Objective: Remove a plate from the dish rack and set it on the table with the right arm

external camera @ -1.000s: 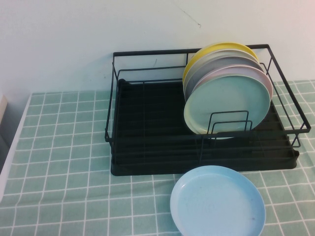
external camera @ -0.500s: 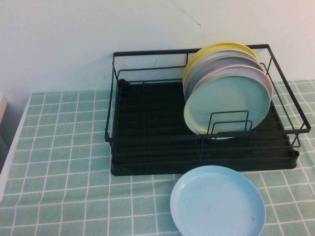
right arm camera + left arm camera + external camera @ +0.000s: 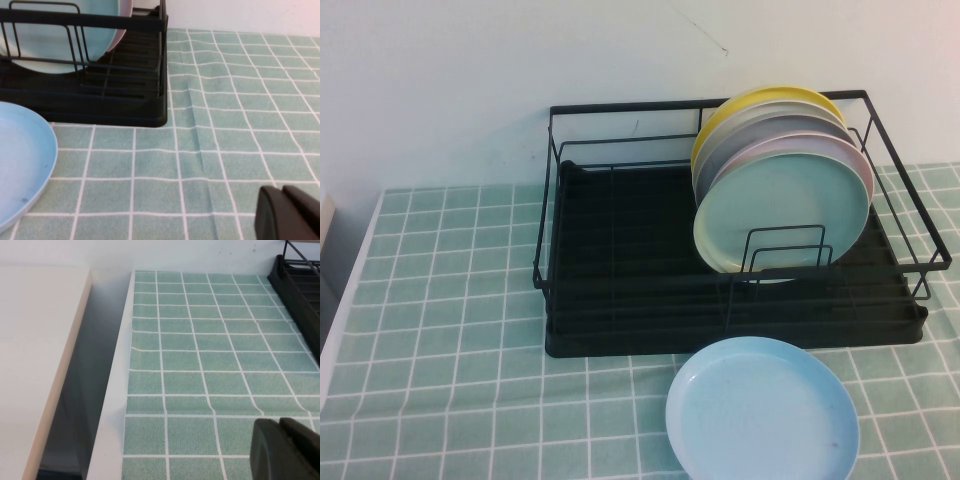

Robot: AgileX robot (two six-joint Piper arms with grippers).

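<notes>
Table (image 3: 450,330) under grid cloth; I see plate (image 3: 782,212) upright in dish rack (image 3: 620,290). Right gripper (image 3: 292,214) pressed together, low over cloth; left gripper (image 3: 287,447) likewise.

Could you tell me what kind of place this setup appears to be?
Probably a mock kitchen counter set up indoors: a black dish rack holding upright plates, a blue plate lying on the checked green tablecloth, against a plain white wall. Both grippers, left and right, hang shut above the cloth.
</notes>
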